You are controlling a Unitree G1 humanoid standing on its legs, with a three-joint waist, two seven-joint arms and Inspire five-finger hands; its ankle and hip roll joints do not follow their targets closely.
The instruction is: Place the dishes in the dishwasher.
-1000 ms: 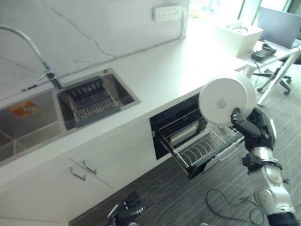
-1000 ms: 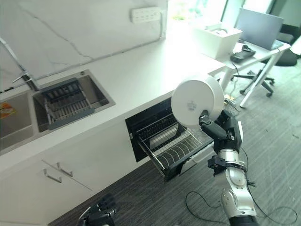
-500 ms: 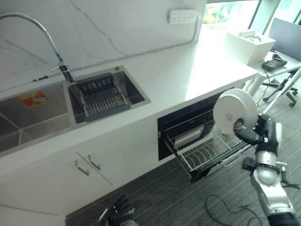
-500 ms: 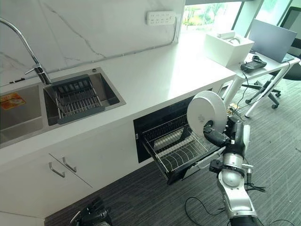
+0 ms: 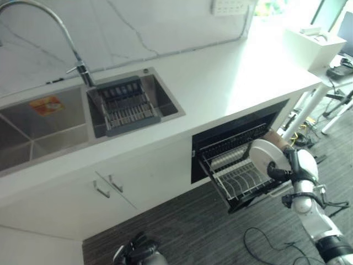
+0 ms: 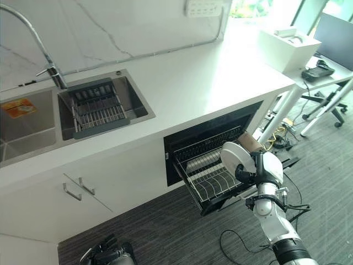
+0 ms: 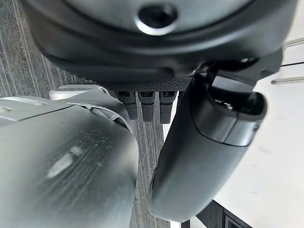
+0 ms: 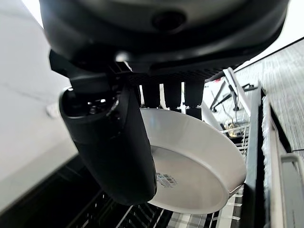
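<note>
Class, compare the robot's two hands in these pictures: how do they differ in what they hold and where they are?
The right hand pinches a white plate between thumb and fingers; the left hand holds nothing, its fingers fairly straight. The right hand is beside the pulled-out dishwasher rack, with the plate on edge over it; the left hand hangs low over the striped floor. Both are dark.

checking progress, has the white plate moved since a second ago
Yes. The white plate, held in the right robot hand, has dropped from above the counter edge to the dishwasher rack.

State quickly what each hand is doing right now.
Left hand: fingers straight, open, holding nothing.
Right hand: shut on the plate, above the rack.
</note>
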